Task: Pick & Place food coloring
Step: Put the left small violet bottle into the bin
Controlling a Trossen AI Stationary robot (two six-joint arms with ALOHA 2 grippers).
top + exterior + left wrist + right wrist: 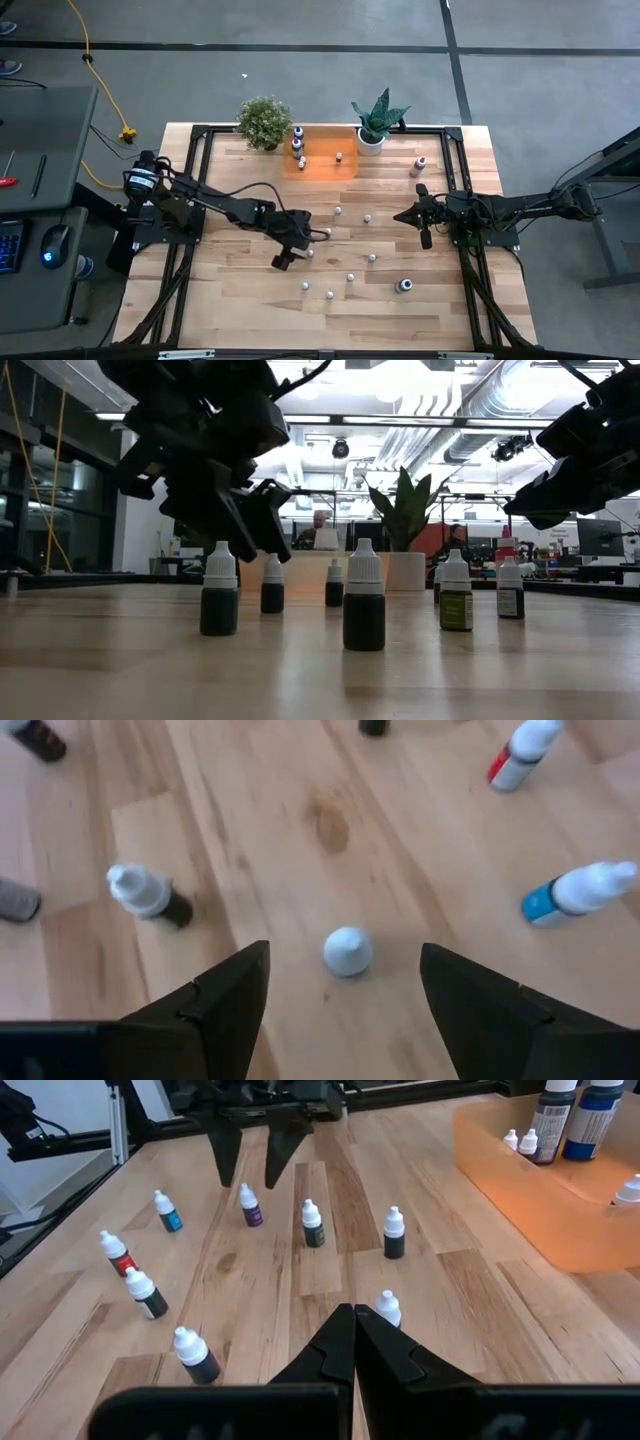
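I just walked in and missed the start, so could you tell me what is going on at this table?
Two robot arms are sorting little food coloring bottles scattered on the wooden table into an orange tray between two potted plants; a few bottles already stand in it. The left claw is open, poised directly above one white-capped bottle without touching it. The right claw is shut and empty, waiting over the table's right side.

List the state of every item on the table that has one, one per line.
Left tool: open, poised over an upright white-capped bottle, not gripping it.
Right tool: shut, empty.
Loose bottles: upright, scattered on the table.
Orange tray: holds a few bottles, mostly bare.
Large bottles: upright at the tray's edge.
Plants: upright.
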